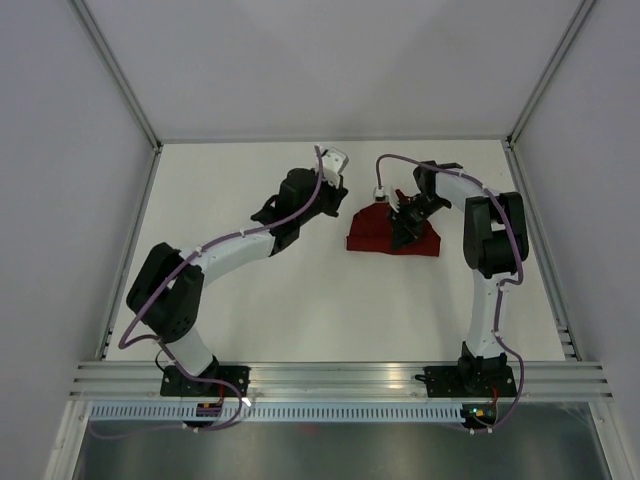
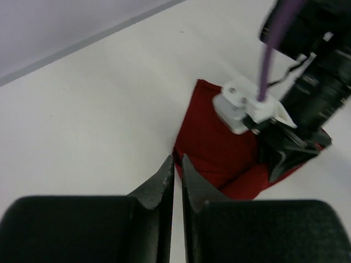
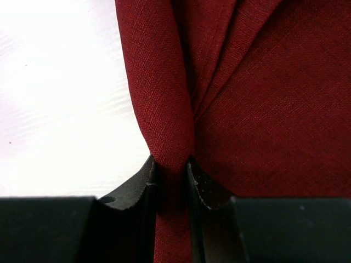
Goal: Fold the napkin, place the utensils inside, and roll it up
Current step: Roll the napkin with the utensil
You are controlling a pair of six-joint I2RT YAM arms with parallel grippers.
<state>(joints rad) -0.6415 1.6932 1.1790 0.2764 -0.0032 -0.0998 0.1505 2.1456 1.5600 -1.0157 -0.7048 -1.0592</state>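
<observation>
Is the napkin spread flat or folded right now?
Folded: the napkin lies as a compact layered patch, and the right wrist view shows pleats, one pinched in the right gripper's jaws.

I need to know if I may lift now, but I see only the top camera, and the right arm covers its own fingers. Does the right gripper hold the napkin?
Observer: Yes. The right wrist camera shows the right gripper pinching a fold of the napkin.
Operator: Is the cloth flat there?
Observer: No. Several pleats run away from the pinch.
Operator: And the left gripper?
Observer: Its wrist camera shows the left gripper closed, holding nothing, near the napkin's edge.
</observation>
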